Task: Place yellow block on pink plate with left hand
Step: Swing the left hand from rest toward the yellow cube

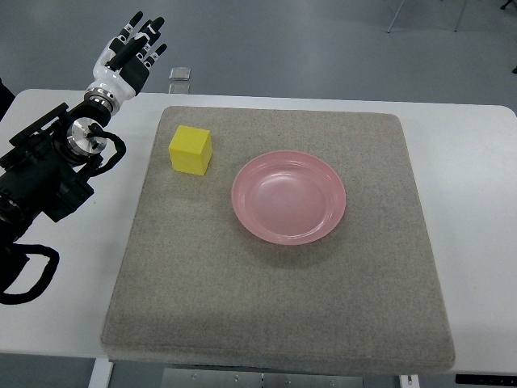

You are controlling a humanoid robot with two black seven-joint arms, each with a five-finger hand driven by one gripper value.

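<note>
- Left hand (133,50) raised at far left beyond the white table (468,162), fingers spread, holding nothing.
- Yellow cube block (191,150) on grey felt mat (275,315), just left of round pink plastic plate (289,196), apart from it.

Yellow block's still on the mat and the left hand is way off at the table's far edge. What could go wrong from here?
1. The left hand is raised beyond the table's far edge, fingers spread and empty; it must swing back toward the yellow block, so a misjudged approach could knock the block aside.
2. The block sits close to the pink plate; a nudge could push it against the rim.
3. The plate's raised rim could catch a block carried too low.
</note>
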